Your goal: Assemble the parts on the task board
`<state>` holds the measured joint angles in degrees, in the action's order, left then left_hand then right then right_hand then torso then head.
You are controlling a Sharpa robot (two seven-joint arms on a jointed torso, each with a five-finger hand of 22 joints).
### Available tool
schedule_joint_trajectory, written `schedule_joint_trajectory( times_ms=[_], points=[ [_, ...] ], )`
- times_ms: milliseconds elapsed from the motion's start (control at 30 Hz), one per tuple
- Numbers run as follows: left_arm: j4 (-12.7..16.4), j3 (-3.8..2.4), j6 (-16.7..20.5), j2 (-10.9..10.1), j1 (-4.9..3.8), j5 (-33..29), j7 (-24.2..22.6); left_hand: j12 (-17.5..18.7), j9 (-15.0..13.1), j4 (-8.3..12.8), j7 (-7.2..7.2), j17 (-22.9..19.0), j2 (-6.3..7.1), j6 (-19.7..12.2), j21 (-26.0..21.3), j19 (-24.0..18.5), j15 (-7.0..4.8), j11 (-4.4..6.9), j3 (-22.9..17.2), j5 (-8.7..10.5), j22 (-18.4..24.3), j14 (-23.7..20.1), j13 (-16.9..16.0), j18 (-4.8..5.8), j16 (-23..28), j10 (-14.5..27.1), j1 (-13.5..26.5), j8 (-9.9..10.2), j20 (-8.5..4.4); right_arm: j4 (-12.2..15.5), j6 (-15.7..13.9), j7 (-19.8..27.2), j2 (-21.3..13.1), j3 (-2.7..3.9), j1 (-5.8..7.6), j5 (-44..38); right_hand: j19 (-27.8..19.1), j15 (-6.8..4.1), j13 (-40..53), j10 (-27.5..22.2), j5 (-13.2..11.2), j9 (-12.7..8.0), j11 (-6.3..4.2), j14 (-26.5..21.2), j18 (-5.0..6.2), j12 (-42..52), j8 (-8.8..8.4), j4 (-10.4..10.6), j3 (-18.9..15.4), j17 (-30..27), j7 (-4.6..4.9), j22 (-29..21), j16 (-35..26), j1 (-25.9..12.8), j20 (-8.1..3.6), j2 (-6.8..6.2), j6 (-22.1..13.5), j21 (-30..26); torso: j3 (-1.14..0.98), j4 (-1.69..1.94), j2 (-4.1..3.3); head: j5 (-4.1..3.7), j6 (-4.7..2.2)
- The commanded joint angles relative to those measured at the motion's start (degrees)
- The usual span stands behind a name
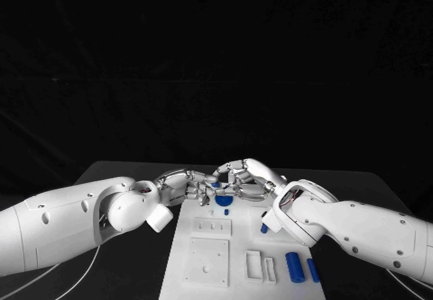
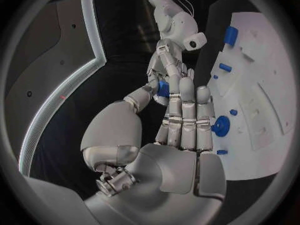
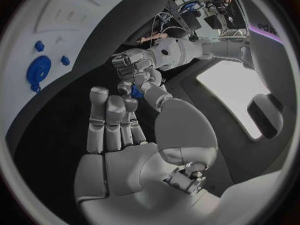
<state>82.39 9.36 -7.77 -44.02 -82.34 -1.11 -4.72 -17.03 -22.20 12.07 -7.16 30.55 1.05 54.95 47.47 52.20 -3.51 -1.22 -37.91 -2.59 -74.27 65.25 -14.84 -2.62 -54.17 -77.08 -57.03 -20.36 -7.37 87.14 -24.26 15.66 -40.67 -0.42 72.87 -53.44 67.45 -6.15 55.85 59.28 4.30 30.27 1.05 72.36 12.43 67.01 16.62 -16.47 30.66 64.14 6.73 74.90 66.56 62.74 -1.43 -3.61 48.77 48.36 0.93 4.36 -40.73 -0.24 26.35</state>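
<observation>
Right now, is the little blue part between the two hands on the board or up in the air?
Up in the air. The blue part is pinched where the left hand and right hand meet, above the board.

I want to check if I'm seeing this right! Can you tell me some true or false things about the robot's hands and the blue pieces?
1. The left hand and right hand meet above the far end of the board, with a small part held between their fingertips. True.
2. The left hand holds the gear. False: the gear sits on the board, below the hands.
3. Two cylinders lie side by side near the board's near right corner. True.
4. The board is red. False: it is white.
</observation>
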Motion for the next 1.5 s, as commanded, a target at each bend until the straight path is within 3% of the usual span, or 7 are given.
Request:
schedule_joint_trajectory(
  times_ms=[33, 600, 1133, 1500],
  points=[
    [0.1, -0.07, -1.6, 0.1, -0.07, 0.4, -1.1, -0.2, -1.3, -1.0, 0.42, 0.1, -1.59, 0.7, 0.3, -0.2, -0.29, 0.12, -1.5, -0.21, -0.1, -0.2, -0.1, -0.89, -0.3, -0.2, -0.8, -0.7, -1.78, -0.1, 1.1, 0.5, 0.0, 0.01, -0.06, 0.8, 0.0, -0.48, -0.1, -3.4, -1.1, 0.1, -1.55, -0.1, 2.57, 0.3, 0.45, 0.0, 1.1, 0.1, -0.96, 1.0, 0.2, -0.1, -0.32, 0.96, 9.9, 0.4, 0.03, 0.06, -0.01, -0.02, 0.04],
    [-0.2, -0.07, -1.3, 0.3, -0.03, 0.8, -1.1, -0.3, -1.4, -0.9, 0.42, 0.2, -1.62, 0.7, 0.3, -0.3, -0.31, 0.13, -1.5, -0.21, -0.1, -0.3, -0.2, -0.84, -0.4, -0.2, -0.9, -0.7, -1.80, 0.3, 2.2, 1.0, 0.0, 0.01, -0.16, 1.7, 0.2, -0.96, -0.3, -3.0, -1.4, 0.8, -2.08, 0.0, 2.57, 0.4, 1.31, 0.1, 3.4, 0.1, -1.54, 1.1, 0.3, -0.9, -0.37, 2.05, 11.3, 0.6, 0.04, 0.07, -0.04, -0.05, 0.24],
    [-0.5, -0.06, 0.4, 0.3, 0.01, 0.7, -0.6, -0.3, -1.4, -0.7, 0.33, 0.3, -1.24, 0.4, 0.5, -0.5, -0.33, 0.09, -1.4, -0.21, -0.1, -0.5, -0.4, -0.76, -0.7, 0.0, -0.8, -0.6, -1.84, 1.4, 0.7, -0.9, -0.2, 0.02, -0.46, 2.1, 0.5, -1.80, 1.2, -1.9, -1.5, 4.2, -2.98, 0.3, 2.57, 2.6, 3.67, -0.2, 4.7, 0.3, -2.48, 1.1, 0.6, -2.6, -0.77, 2.70, 12.4, 1.1, 0.03, 0.06, 0.03, -0.07, 0.25],
    [-0.6, -0.06, 0.9, 0.2, 0.01, 0.7, -0.3, -0.3, -1.4, -0.6, 0.23, 0.4, -0.76, 0.0, 0.6, -0.7, -0.35, 0.01, -1.4, -0.21, -0.2, -0.6, -0.5, -0.68, -0.9, 0.2, -0.8, -0.5, -1.86, 1.6, -0.5, -1.0, -0.4, 0.03, -0.54, 2.5, 0.6, -1.95, 1.5, -1.8, -1.5, 5.1, -3.12, 0.3, 2.57, 3.0, 4.00, -0.2, 5.5, 0.3, -2.61, 1.1, 0.6, -2.7, -0.94, 2.56, 12.4, 1.2, 0.06, 0.09, 0.02, -0.03, 0.15]
  ],
)
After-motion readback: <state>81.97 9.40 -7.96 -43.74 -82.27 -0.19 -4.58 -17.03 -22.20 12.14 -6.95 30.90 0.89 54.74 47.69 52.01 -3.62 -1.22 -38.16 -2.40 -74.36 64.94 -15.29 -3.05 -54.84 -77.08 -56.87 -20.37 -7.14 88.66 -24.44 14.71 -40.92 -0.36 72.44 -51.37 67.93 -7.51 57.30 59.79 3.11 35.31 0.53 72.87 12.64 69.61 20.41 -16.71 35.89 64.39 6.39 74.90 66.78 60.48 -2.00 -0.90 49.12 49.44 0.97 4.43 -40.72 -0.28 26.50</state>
